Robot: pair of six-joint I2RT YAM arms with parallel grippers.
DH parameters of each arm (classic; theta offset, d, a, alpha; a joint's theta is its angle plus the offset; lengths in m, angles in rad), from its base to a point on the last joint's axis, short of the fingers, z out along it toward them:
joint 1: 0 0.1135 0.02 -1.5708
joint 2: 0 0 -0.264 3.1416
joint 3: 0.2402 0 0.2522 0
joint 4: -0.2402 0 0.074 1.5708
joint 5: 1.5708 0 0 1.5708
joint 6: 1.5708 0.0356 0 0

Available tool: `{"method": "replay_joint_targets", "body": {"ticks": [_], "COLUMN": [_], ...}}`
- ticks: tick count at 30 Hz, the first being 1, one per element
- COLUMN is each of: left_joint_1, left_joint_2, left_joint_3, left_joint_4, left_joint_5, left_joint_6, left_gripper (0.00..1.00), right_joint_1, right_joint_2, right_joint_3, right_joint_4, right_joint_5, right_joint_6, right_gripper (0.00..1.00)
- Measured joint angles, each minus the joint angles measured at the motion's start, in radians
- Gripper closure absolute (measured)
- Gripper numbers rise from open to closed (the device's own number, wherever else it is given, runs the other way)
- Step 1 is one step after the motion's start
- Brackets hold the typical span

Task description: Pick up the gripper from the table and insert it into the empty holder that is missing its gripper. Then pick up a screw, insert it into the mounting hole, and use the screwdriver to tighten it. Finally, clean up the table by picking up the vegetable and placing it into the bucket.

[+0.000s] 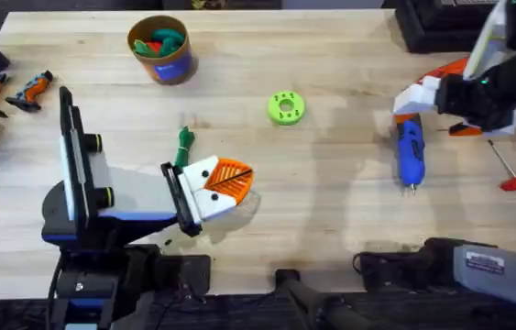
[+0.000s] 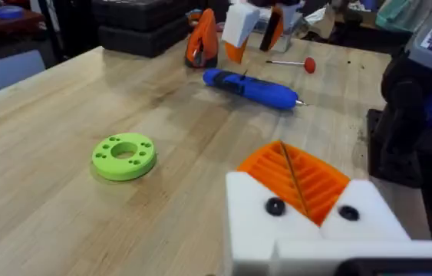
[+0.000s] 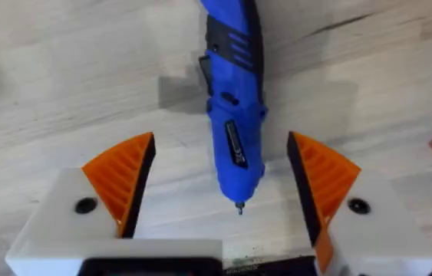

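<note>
Wooden table point(image 1: 331, 229), unreadable screwdriver point(image 3: 233, 115) label

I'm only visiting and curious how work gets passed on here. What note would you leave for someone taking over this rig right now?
Left gripper: shut, low over the table, beside the vegetable.
Right gripper: open, straddling the blue screwdriver, which lies on the table ungripped.
Bucket: far side of the table, with toy pieces inside.
Done: cannot tell whether the finger and screw are fitted.
Left: probably picking up the screwdriver and tightening, then putting the vegetable in the bucket.
</note>
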Motion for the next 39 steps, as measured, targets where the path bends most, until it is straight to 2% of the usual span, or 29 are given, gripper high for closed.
{"method": "replay_joint_targets", "body": {"ticks": [9,24,27,30,36,39], "left_joint_1": [0.000,0.000,0.000,0.000,0.000,0.000], "left_joint_2": [0.000,0.000,0.000,0.000,0.000,0.000], "left_joint_3": [0.000,0.000,0.000,0.000,0.000,0.000], "left_joint_4": [0.000,0.000,0.000,0.000,0.000,0.000], "left_joint_5": [0.000,0.000,0.000,0.000,0.000,0.000], "left_joint_6": [0.000,0.000,0.000,0.000,0.000,0.000], "left_gripper": [0.996,0.997,0.997,0.997,0.997,0.997], "right_joint_1": [0.000,-0.018,-0.038,-0.052,-0.053,-0.053], "right_joint_2": [0.135,0.174,0.210,0.251,0.254,0.254], "right_joint_3": [0.000,-0.133,-0.134,-0.134,-0.133,-0.133], "right_joint_4": [0.099,0.304,0.315,0.328,0.338,0.344], "right_joint_5": [0.000,0.000,0.000,0.001,0.004,0.007], "right_joint_6": [-0.065,-0.139,-0.154,-0.170,-0.181,-0.184], "right_gripper": [0.009,0.012,0.067,0.066,0.076,0.176]}}
